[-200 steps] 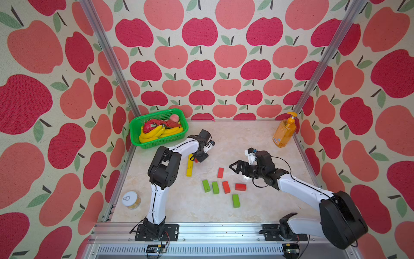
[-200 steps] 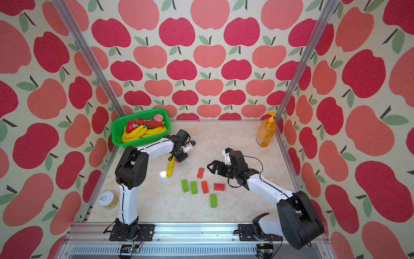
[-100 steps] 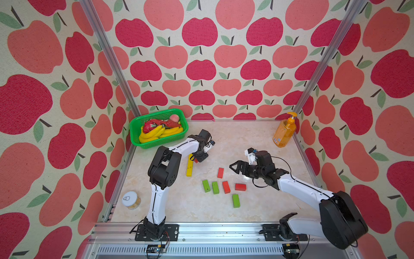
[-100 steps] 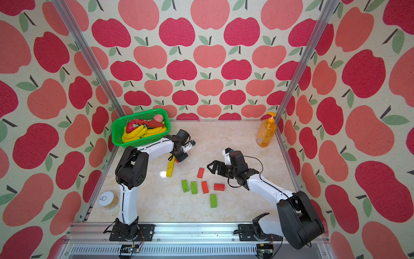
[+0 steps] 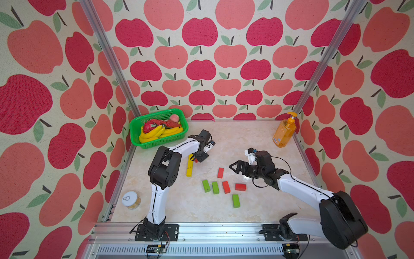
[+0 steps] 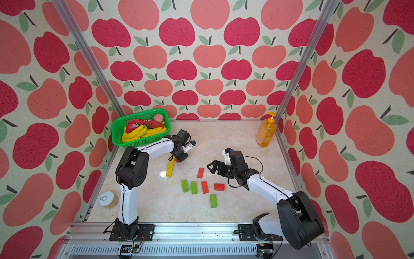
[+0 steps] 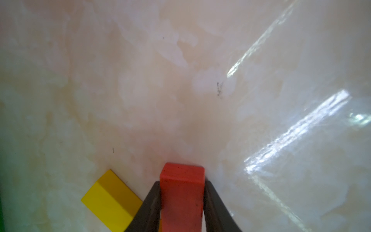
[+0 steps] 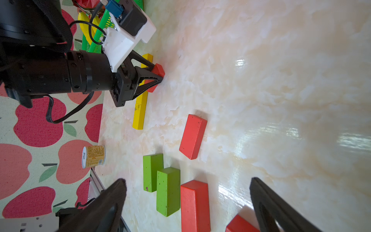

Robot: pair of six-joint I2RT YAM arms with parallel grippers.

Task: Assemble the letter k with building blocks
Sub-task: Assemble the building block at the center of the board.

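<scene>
Left gripper (image 7: pixel 182 181) is clamped on the sides of a red brick (image 7: pixel 181 200). It holds the brick low over the tabletop (image 5: pixel 246 139), just beside the far part of the yellow bar (image 5: pixel 189 168), which lies toward the left edge. Judgement: slant the brick off the bar's middle, seat it flat before release, and avoid nudging the bar. Right gripper (image 5: pixel 234 167) hangs wide open and empty near six loose bricks (image 5: pixel 226 187) toward the front edge. Surface glossy and marbled; apple-print walls (image 5: pixel 201 67); fruit basket (image 5: pixel 163 142) at the far left corner.
</scene>
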